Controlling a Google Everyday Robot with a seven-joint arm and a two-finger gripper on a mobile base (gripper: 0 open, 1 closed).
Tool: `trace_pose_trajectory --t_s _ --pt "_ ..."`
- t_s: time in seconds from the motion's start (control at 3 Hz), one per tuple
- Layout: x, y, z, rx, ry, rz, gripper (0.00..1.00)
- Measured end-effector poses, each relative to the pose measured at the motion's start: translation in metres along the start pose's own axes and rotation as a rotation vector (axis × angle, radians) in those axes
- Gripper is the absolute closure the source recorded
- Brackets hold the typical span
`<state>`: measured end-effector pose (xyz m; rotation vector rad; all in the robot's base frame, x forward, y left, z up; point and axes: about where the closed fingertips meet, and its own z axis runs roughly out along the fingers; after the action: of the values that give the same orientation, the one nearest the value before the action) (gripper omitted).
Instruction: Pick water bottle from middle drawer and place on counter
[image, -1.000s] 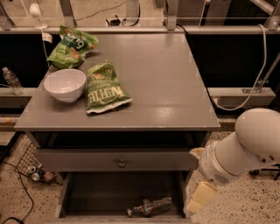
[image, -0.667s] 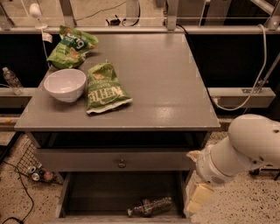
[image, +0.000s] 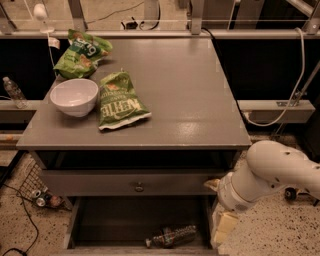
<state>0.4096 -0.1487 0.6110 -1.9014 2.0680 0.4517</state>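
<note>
Camera view showed the small clear plastic water bottle (image: 171, 236) lying in the open grey middle drawer (image: 120, 220). The pale hand (image: 224, 229) hung beside its right wall, open and empty. This looked like the approach step, needing a reach down onto the bottle.

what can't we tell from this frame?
Camera view:
- Gripper, by the drawer's right wall: inside or outside it unclear, the arm's wrist covers it.
- Drawer: front cut off by the bottom edge.
- Bottle in the drawer: label too small to read.
- Gap under the counter: too dark.
</note>
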Motion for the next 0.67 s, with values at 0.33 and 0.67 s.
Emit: trace_pose_trajectory --t_s 0.33,0.67 --pt "0.001 0.003 0.009 -0.014 0.008 -0.070 0.00" --pt "0.001 0.012 0.021 -0.019 0.013 -0.134 0.00"
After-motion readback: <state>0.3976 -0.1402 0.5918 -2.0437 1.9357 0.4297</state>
